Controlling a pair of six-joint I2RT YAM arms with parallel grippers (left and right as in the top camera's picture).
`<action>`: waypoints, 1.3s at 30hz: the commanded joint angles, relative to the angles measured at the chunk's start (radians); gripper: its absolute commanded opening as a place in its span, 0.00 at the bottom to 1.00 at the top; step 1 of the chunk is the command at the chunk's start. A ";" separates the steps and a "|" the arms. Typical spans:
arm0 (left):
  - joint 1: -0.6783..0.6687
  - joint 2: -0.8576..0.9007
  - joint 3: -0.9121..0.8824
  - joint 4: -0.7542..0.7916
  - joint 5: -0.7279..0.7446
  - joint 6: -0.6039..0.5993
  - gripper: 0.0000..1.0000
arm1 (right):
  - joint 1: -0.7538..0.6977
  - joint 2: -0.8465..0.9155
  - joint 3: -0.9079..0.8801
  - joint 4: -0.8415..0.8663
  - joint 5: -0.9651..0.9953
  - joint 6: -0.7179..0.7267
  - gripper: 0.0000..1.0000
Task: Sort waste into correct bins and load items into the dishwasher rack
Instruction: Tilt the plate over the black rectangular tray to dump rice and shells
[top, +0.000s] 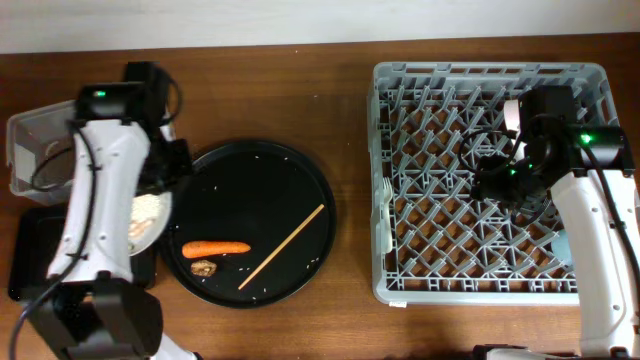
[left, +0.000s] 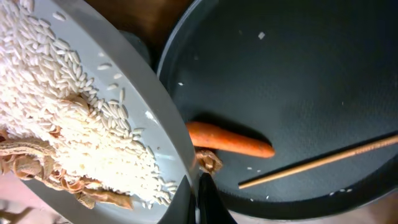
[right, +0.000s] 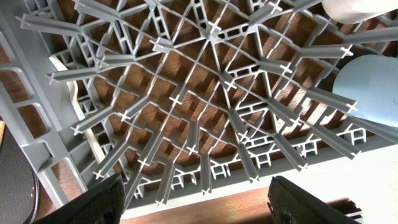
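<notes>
Two robot arms: a left arm (top: 100, 190) and a right arm (top: 600, 230). One gray dishwasher rack (top: 490, 70), holding one white fork (top: 388, 215) and one pale blue cup (top: 562, 245). One round black tray (top: 250, 190), carrying one carrot (top: 215, 248), one wooden chopstick (top: 282, 246) and one brown food scrap (top: 204, 268). One gray plate (left: 160, 134) heaped with rice (left: 74, 124). One clear container (top: 20, 150). One black bin (top: 25, 250).

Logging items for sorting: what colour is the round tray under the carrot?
Black; the tray shows best overhead.

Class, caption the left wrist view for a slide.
Grey plate of rice beside black tray holding carrot and chopstick.
</notes>
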 joint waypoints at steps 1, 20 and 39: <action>0.086 -0.023 -0.013 0.024 0.067 0.087 0.00 | -0.004 -0.003 0.011 -0.003 0.016 0.001 0.77; 0.387 -0.023 -0.184 0.178 0.433 0.257 0.00 | -0.004 -0.003 0.011 -0.006 0.017 0.000 0.77; 0.641 -0.023 -0.201 0.146 0.824 0.416 0.00 | -0.004 -0.003 0.011 -0.009 0.017 0.001 0.77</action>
